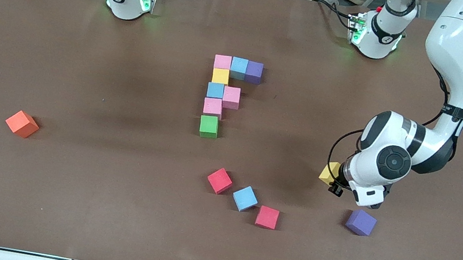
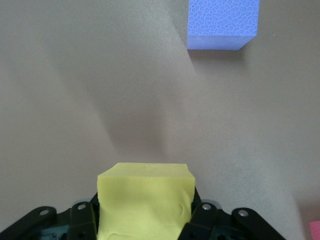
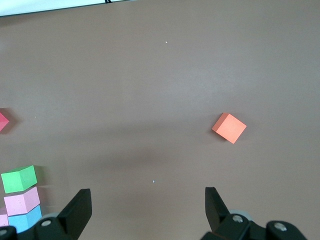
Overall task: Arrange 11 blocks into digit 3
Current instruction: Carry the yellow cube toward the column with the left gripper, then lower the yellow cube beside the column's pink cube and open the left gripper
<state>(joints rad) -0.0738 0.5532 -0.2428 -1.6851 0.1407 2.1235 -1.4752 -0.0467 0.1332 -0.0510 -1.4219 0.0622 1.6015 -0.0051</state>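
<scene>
The left gripper [image 2: 145, 220] has its jaws clamped on a yellow block [image 1: 329, 172], lifted over the tabletop [image 1: 60, 195] toward the left arm's end, off to the side of a loose purple block [image 1: 361, 222] that lies on the surface near the front edge. The right gripper [image 3: 147, 210] waits with its jaws wide apart and nothing between them, up over the right arm's end of the tabletop, looking down on the orange cube [image 1: 22, 123].

Out in the middle sits the partly built digit 3 [image 1: 223, 95]: a top bar of pink, light blue and purple, then a column of yellow, light blue, pink and the green block [image 1: 208, 126] running toward the front edge, with one more pink block [image 1: 231, 97] touching the column's light blue one.

Nearer the front edge, three loose blocks lie in a slanting row: a red block [image 1: 219, 180], a light blue block [image 1: 245, 198] and a pinkish-red block [image 1: 267, 217], the last two just beside each other.
</scene>
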